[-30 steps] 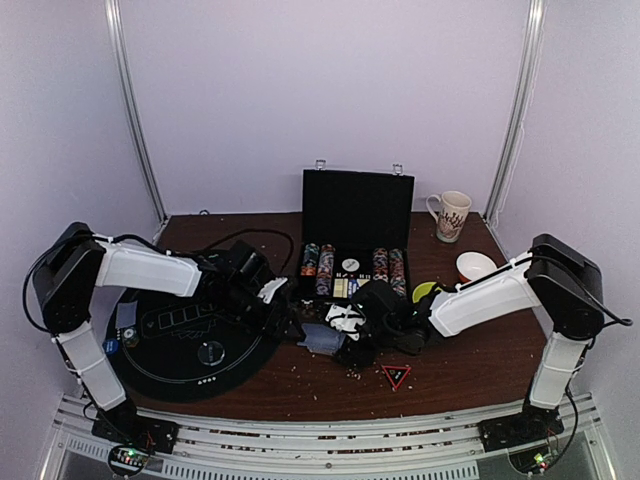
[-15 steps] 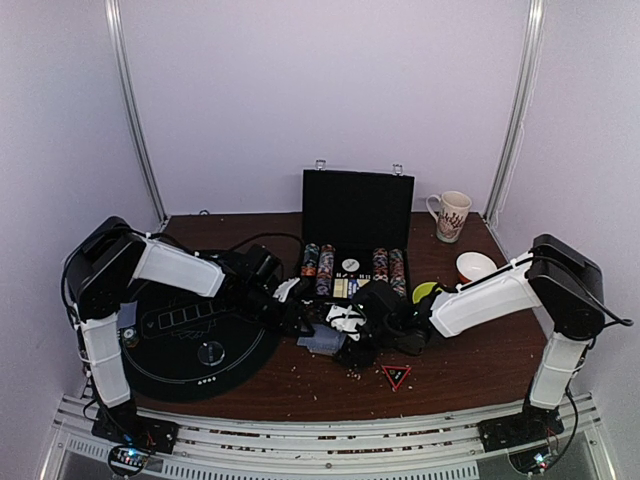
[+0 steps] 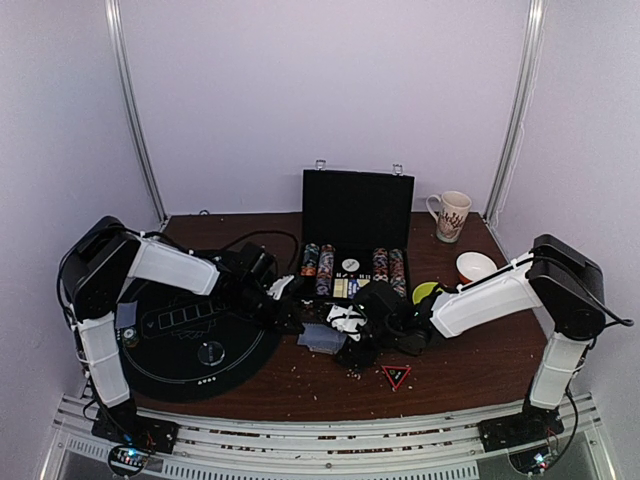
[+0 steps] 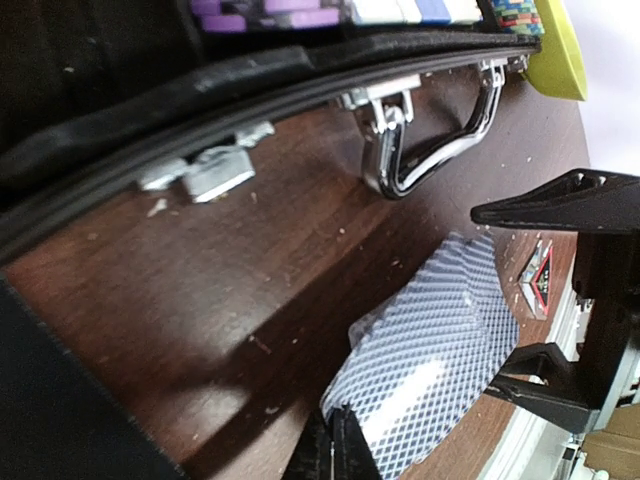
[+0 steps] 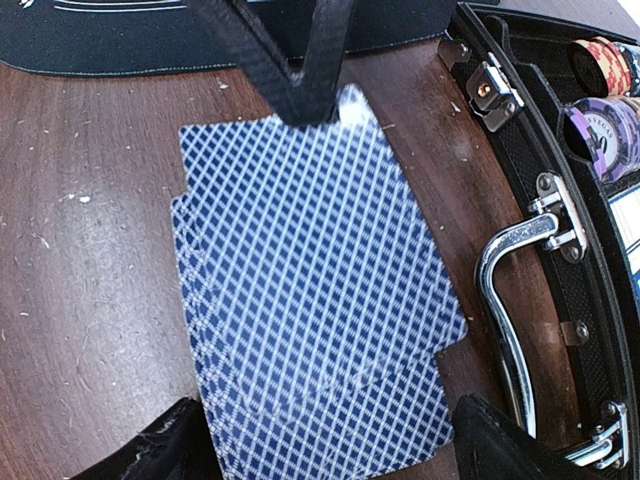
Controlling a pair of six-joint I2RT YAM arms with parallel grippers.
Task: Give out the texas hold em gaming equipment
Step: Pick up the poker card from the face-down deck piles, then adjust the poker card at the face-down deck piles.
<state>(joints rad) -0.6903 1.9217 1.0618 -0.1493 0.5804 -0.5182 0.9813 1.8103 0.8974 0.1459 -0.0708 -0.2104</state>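
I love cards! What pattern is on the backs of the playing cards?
The playing cards show a blue-and-white criss-cross diamond lattice, clearest in the right wrist view.

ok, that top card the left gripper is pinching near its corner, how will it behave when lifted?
Probably floppy: the top card is thin and the left gripper pinches it only near one corner, so it may droop. Likely slippery: the deck below is fanned askew, so neighbouring cards may drag along.

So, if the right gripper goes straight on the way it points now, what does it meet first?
Probably the deck of cards, lying between the right gripper's open fingers; depth is hard to judge.
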